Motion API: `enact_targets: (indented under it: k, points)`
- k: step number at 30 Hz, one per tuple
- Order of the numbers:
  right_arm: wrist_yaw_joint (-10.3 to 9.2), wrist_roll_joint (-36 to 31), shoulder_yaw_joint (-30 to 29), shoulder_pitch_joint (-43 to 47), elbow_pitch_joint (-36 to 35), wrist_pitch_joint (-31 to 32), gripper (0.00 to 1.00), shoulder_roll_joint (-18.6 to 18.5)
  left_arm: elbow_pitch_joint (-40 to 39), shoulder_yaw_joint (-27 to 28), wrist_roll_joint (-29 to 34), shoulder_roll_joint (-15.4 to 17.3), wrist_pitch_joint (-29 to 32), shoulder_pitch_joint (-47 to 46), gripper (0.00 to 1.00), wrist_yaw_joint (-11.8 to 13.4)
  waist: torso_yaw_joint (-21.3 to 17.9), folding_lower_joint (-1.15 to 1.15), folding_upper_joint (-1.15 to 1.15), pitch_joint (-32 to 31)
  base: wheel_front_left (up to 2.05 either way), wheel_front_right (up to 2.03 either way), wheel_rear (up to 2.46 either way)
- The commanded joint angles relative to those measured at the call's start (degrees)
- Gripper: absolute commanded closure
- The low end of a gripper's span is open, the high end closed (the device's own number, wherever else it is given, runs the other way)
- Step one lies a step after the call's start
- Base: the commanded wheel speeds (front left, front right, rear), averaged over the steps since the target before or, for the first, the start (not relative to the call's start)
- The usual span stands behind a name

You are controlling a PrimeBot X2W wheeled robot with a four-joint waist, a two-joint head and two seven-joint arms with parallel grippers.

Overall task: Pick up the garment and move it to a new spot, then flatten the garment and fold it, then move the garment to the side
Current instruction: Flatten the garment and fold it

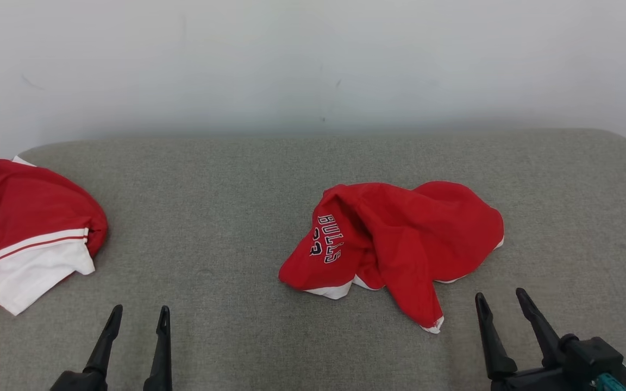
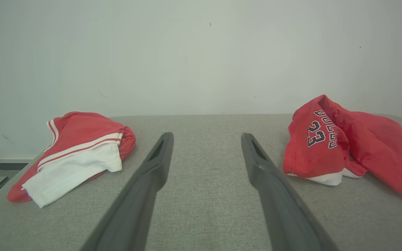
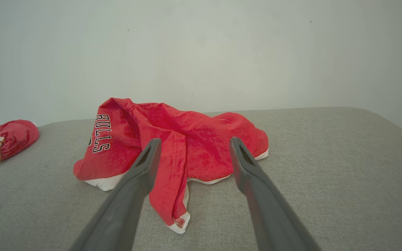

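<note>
Spread wide and empty, dark two-fingered right gripper (image 1: 500,294) at five o'clock and left gripper (image 1: 141,308) at seven; crumpled red Bulls jersey (image 1: 394,244) mid grey fabric surface (image 1: 226,217), ten o'clock from the nearer right gripper, long axis nine-to-three.

light: bright, even | shadows: faint under garment (image 1: 400,244) | focus: sharp | wrist views: paler
</note>
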Motion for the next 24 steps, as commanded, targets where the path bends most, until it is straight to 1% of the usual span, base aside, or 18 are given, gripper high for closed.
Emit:
enact_targets:
  k: [1,5,9,13,21,23,24]
  points:
    - [-0.12,0.2,0.6,-0.9,0.8,0.2,0.0,-0.8,0.1,0.0,0.2,-0.2,-0.1,-0.8,0.0,0.0,0.5,0.0,0.0,0.4,0.0,0.0,0.0]
    - [-0.12,0.7,3.3,-3.4,5.4,0.6,0.0,-2.5,0.2,-0.3,0.4,-0.7,-0.1,-1.6,0.0,-0.4,1.8,0.0,0.0,1.3,0.0,0.0,0.0]
    - [-0.12,1.2,6.0,-6.3,11.8,0.4,0.0,-4.2,0.0,-0.8,0.6,-1.4,-0.1,-2.3,0.0,-0.4,3.6,0.0,0.0,2.3,0.0,0.0,0.0]
    - [-0.12,1.6,7.9,-8.7,18.5,-0.2,0.0,-5.0,0.5,-0.7,0.5,-1.7,-0.1,-2.9,0.0,-0.6,5.5,0.0,0.0,2.9,0.0,0.0,0.0]
    - [-0.12,2.3,11.1,-13.6,30.7,-2.2,0.0,-5.1,1.2,-0.5,0.8,-2.3,-0.1,-3.4,0.0,-1.1,8.3,0.0,0.0,3.7,0.0,0.0,0.0]
    - [-0.12,2.7,11.7,-14.9,33.2,-2.7,0.0,-5.0,1.3,-0.5,0.9,-2.3,-0.1,-3.7,0.0,-1.3,8.9,0.0,0.0,3.8,0.0,0.0,0.0]
    - [-0.12,2.7,11.7,-14.9,33.2,-2.7,0.0,-5.0,1.3,-0.5,0.9,-2.3,-0.1,-3.7,0.0,-1.3,8.9,0.0,0.0,3.8,0.0,0.0,0.0]
